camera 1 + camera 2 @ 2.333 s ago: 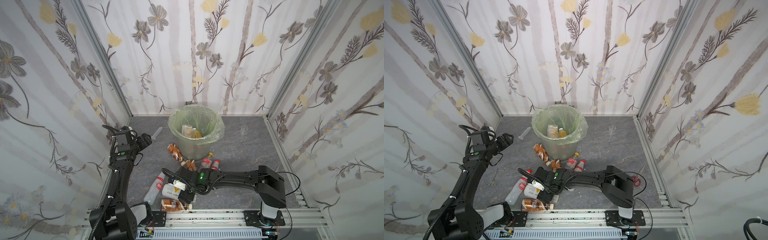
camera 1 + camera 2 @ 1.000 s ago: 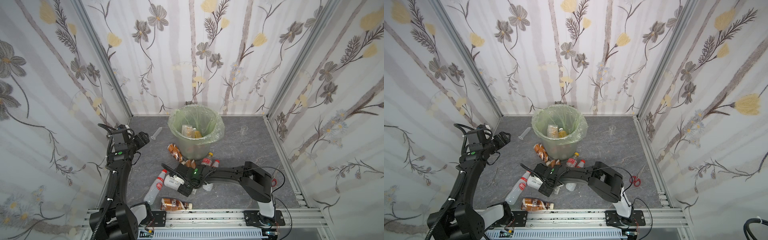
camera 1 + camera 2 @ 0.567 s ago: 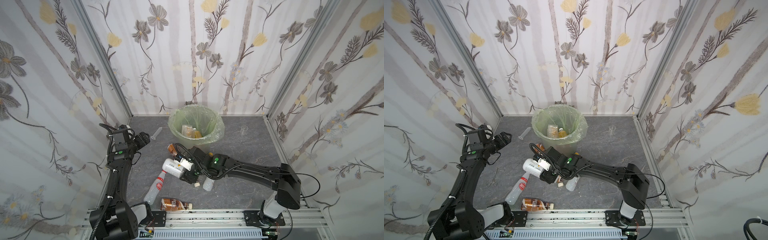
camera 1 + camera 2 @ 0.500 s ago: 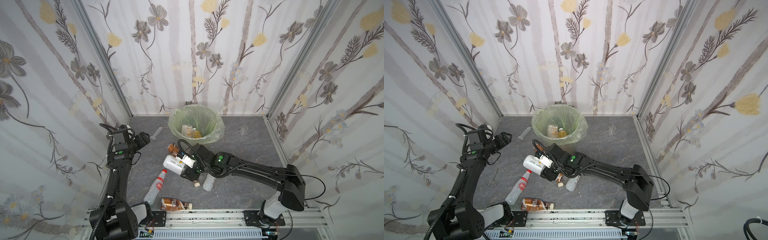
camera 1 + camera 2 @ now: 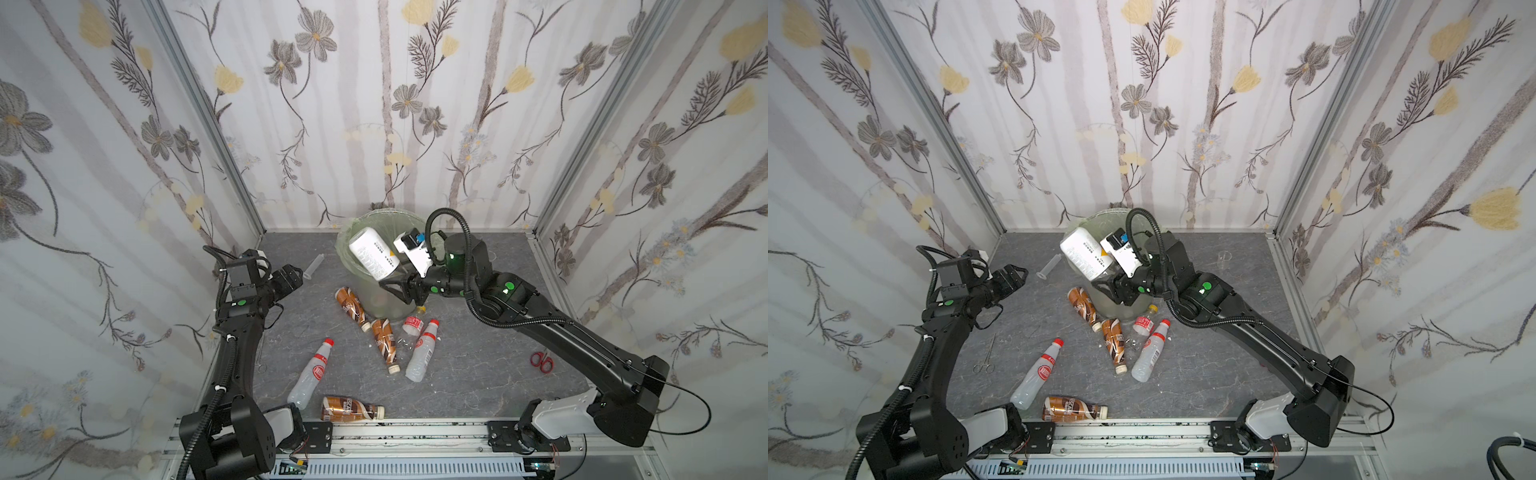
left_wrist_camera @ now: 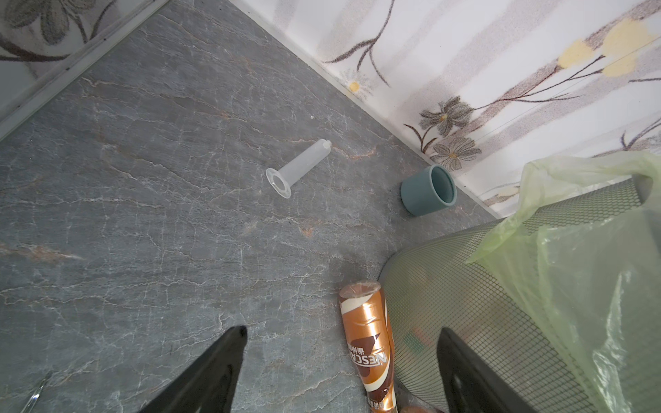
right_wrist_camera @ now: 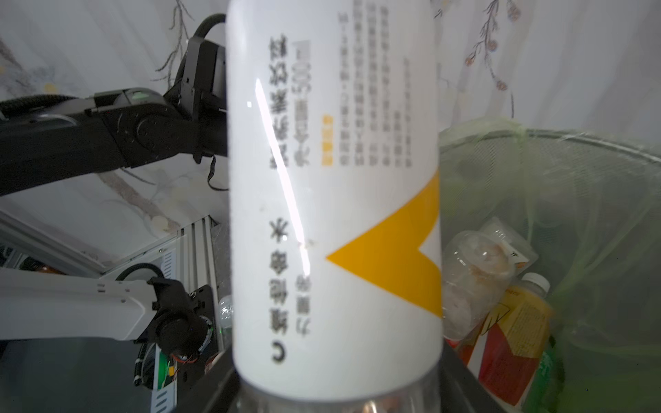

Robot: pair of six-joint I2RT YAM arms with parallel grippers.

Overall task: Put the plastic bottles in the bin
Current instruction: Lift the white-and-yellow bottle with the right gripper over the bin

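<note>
Grey veined stone floor (image 5: 457, 374) inside a flower-papered cell, both my arms in shot.

**Grippers.** My right gripper (image 5: 395, 281) is clamped on the neck end of the white-labelled bottle (image 5: 373, 252). It holds the bottle aloft and tilted at the rim of the bin (image 5: 376, 305), over the opening as far as I can tell, and not yet released. My left gripper (image 5: 293, 277) hangs with its jaws wide and nothing between them, left of the bin and near the clear syringe (image 5: 313, 266).

**Progress (my judgement).** Partway.
- Some bottles already lie in the green bag (image 6: 572, 232).
- Six plastic bottles remain on the floor in front of the bin:
  - three copper-brown bottles (image 5: 351, 303);
  - two milky red-capped bottles (image 5: 314, 371);
  - a small yellow-capped bottle (image 5: 412, 323) near the bin's foot.
- With the one in my grip, seven are left to go in.

**What each view adds.**
- The right wrist view alone looks into the bin. It shows a clear bottle (image 7: 475, 275), an orange-and-red labelled bottle (image 7: 515, 321) and something green below them. In both top views my right arm and its load cover most of the opening.
- The left wrist view alone shows a teal cup (image 6: 428, 191) lying by the back wall, and shows that the bin's wall is fine mesh.
- A top view shows red-handled scissors (image 5: 541, 360) on the right.
- A top view shows metal scissors (image 5: 985, 353) on the left and a small clear cup (image 5: 1224, 258) at the back.
</note>
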